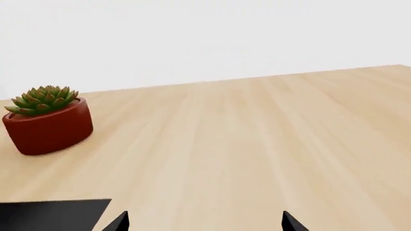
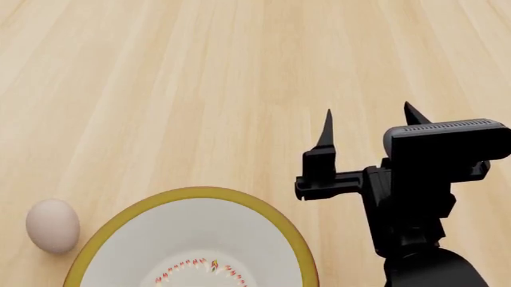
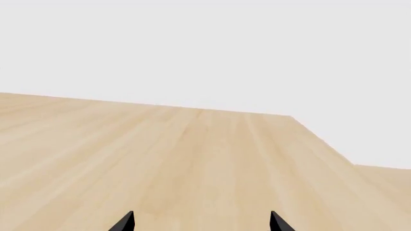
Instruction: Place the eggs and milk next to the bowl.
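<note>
The bowl, white with a mustard-yellow rim and red-orange marks inside, sits at the near edge of the head view. A pale beige egg lies on the table just left of it, apart from the rim. My right gripper is open and empty, raised over the bare wood to the right of the bowl; it also shows in the right wrist view. My left gripper is open and empty over bare wood. The orange-brown egg and the milk are out of view.
A succulent in a dark red pot stands on the wooden table in the left wrist view, with a dark flat object near the gripper. The table's far edge and corner show in the right wrist view.
</note>
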`<state>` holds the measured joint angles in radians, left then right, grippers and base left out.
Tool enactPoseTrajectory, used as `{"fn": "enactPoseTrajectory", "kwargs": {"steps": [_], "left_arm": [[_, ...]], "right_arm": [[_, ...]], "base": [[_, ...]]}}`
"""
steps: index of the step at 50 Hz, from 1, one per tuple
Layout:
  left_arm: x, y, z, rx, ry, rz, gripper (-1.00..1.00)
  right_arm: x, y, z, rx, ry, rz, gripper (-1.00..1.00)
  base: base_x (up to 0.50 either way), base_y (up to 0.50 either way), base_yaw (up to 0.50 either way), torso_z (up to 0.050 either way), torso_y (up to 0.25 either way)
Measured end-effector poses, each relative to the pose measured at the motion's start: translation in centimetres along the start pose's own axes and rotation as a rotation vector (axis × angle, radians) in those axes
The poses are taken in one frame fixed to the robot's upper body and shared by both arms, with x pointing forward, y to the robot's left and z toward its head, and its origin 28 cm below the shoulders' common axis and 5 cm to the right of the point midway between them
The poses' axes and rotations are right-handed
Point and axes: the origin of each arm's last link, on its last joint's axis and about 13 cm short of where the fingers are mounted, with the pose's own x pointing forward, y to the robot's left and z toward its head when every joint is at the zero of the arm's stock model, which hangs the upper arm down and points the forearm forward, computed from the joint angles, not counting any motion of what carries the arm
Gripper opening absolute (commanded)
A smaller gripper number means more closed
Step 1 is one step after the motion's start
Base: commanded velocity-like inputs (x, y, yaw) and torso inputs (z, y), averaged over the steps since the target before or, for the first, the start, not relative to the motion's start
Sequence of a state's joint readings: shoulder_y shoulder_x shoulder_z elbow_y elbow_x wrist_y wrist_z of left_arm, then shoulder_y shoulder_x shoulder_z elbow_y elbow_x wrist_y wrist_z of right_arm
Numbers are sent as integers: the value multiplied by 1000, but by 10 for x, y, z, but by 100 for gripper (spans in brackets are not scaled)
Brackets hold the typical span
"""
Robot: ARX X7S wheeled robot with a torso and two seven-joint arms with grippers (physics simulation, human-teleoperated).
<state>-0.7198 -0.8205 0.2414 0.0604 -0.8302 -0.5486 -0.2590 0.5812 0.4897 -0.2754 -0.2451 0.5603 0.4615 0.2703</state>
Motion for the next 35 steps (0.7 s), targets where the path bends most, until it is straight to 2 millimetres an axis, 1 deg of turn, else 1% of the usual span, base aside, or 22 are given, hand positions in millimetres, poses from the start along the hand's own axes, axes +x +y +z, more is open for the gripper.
{"fn": "enactPoseTrajectory", "kwargs": {"steps": [5,17,35], "left_arm": [[3,-2,-3,-1,0,34,100],[7,-7,-10,16,2,49,100],[9,-9,-14,8,-31,99,100]], "right_arm": [[0,0,1,-1,-2,-3,100],[0,0,0,0,0,-6,100],[0,0,0,-1,1,-9,100]], "base": [[0,0,0,0,0],[0,0,0,0,0],[0,0,0,0,8]]}}
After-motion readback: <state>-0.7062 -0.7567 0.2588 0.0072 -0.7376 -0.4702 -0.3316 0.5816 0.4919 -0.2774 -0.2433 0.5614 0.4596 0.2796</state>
